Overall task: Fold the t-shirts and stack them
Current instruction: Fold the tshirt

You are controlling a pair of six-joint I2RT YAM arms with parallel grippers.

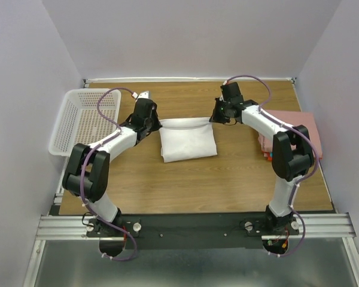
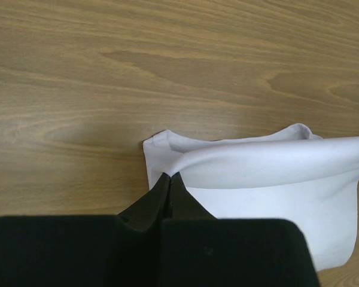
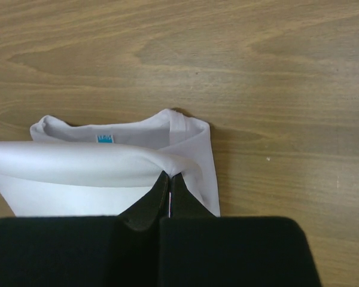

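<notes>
From above, I see both arms bent inward, the left end effector [image 1: 155, 124] and right end effector [image 1: 218, 115] at the far corners of the white shirt [image 1: 188, 144], mid table [image 1: 167, 185]. Left wrist: clenched on the shirt's lifted edge. Right wrist: clenched likewise; the blue label [image 3: 106, 139] is unreadable.

a wooden table [image 1: 185, 185] with a light brown grain runs from the near rail to the far wall. near its middle lies a white t-shirt [image 1: 188, 146], folded to a rough rectangle and mostly flat on the wood. its far edge is raised off the surface in a rolled lip, with the collar showing beneath. at the far left corner sits a white perforated basket [image 1: 78, 128], its outer side seeming to reach past the table's edge. at the right edge rests a folded pink shirt [image 1: 296, 128], well apart from the white one, with a sliver of red-orange cloth [image 1: 267, 154] under its near-left corner.
</notes>
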